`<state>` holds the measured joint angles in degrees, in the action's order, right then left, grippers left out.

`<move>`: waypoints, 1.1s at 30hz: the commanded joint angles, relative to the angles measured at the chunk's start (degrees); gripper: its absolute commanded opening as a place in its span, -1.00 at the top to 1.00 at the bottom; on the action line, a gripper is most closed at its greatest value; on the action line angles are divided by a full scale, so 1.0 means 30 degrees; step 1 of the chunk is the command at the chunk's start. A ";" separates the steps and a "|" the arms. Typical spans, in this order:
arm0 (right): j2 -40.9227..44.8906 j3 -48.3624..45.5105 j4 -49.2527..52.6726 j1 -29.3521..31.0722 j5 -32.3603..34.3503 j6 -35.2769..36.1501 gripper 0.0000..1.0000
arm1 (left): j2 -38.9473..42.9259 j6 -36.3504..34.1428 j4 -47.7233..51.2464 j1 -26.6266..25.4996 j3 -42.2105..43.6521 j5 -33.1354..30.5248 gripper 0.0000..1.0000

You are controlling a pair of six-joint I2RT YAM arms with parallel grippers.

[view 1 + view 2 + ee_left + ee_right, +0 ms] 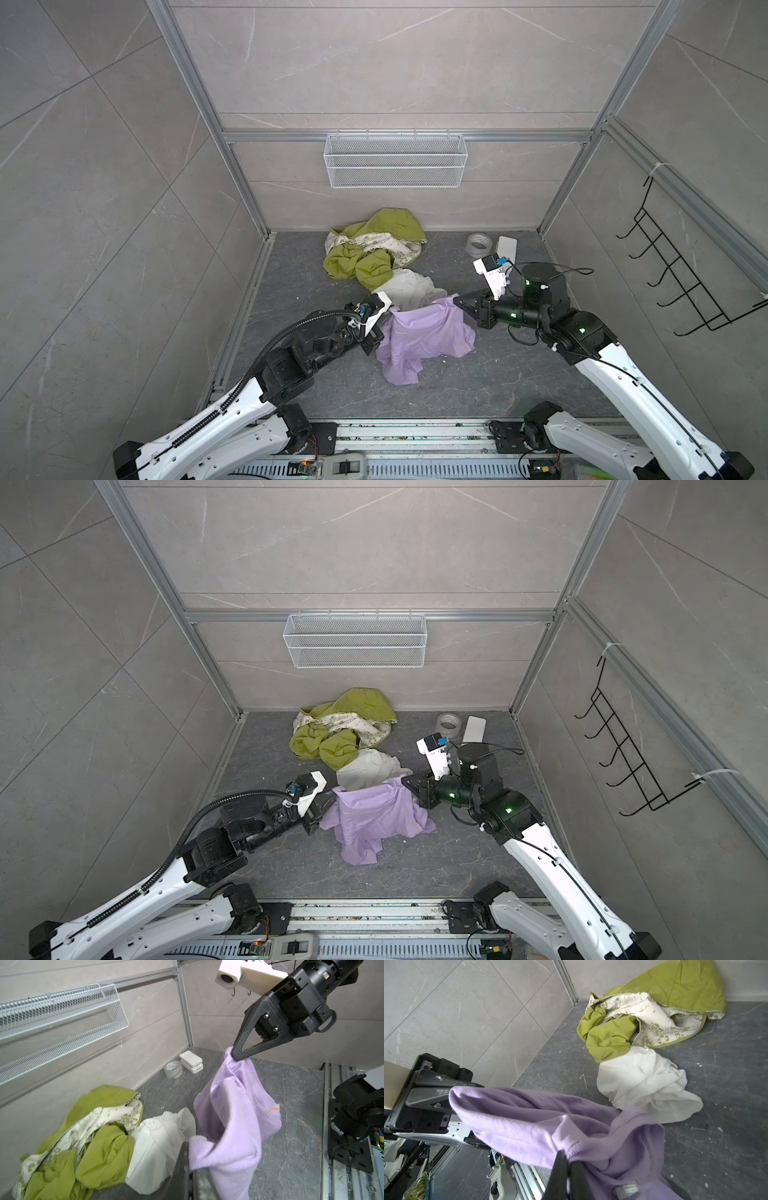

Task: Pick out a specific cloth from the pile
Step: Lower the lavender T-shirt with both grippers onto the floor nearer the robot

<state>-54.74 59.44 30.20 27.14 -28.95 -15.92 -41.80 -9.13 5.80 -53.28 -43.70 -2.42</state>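
The lilac cloth [424, 332] was held stretched between the left end effector [388, 309] and right end effector [235, 1055], both clamped on it, already separated from the pile [370, 249]; only its hem trailed on the table [498, 374].

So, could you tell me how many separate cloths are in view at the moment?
3. The lilac cloth hangs between both grippers, nearest the robot; the white cloth lies just behind it; the olive-green floral cloth sits by the back wall. More could be hidden underneath.

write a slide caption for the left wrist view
Both shut grippers, left and right, hold the lilac soft cloth up beside the white cloth.
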 commanded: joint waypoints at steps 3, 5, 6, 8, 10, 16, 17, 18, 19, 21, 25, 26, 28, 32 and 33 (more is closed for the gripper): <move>0.0552 -0.1696 -0.0710 0.0116 -0.0018 -0.0785 1.00 | 0.1393 0.2250 0.0814 -0.0041 0.0883 -0.1555 1.00; 0.0523 -0.2266 -0.0828 0.0169 0.0010 -0.0816 1.00 | 0.1698 0.3132 0.1070 -0.0041 0.1488 -0.2278 1.00; 0.0522 -0.2506 -0.0865 0.0125 0.0105 -0.0815 1.00 | 0.1731 0.3673 0.1303 -0.0034 0.1774 -0.2694 1.00; 0.0526 -0.2972 -0.1001 0.0125 0.0352 -0.0757 1.00 | 0.1675 0.4592 0.1517 -0.0041 0.2255 -0.3201 1.00; 0.0506 -0.3436 -0.1227 0.0124 0.0566 -0.0731 1.00 | 0.1452 0.5575 0.1736 -0.0038 0.2714 -0.3651 1.00; 0.0061 -0.4688 -0.1755 0.0110 0.0986 -0.0669 1.00 | -0.0030 0.8111 0.3488 -0.0029 0.2827 -0.5075 1.00; -0.0001 -0.4919 -0.1852 0.0119 0.1147 -0.0651 1.00 | -0.0252 0.8576 0.3611 -0.0055 0.2930 -0.5162 1.00; -0.0055 -0.5105 -0.1956 0.0107 0.1291 -0.0641 1.00 | -0.0369 0.9020 0.3683 -0.0041 0.3066 -0.5217 1.00; -0.0167 -0.5267 -0.2007 0.0124 0.1462 -0.0640 1.00 | -0.0442 0.9507 0.3640 -0.0038 0.3304 -0.5230 1.00; -0.0572 -0.5311 -0.1810 0.0132 0.1770 -0.0567 1.00 | -0.0569 1.0334 0.3632 -0.0030 0.3701 -0.5286 1.00; -0.1341 -0.5646 -0.1672 0.0132 0.2420 -0.0554 1.00 | -0.0798 1.1653 0.3895 -0.0039 0.4396 -0.5479 1.00; -0.1500 -0.5811 -0.1708 0.0110 0.2597 -0.0621 1.00 | -0.0860 1.1926 0.3975 -0.0049 0.4490 -0.5530 1.00; -0.1795 -0.6125 -0.1817 0.0139 0.2940 -0.0770 1.00 | -0.1047 1.2387 0.4191 -0.0029 0.4676 -0.5625 1.00; -0.2718 -0.6754 -0.2204 0.0121 0.3501 -0.1322 1.00 | -0.1325 1.3436 0.4528 -0.0025 0.5162 -0.6002 1.00; -0.2948 -0.6876 -0.2335 0.0103 0.3612 -0.1461 1.00 | -0.1365 1.3643 0.4514 -0.0025 0.5311 -0.6050 1.00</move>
<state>-62.17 40.40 23.68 27.49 -21.91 -18.55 -45.76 27.53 17.61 -53.45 -28.86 -16.93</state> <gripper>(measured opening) 0.065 0.053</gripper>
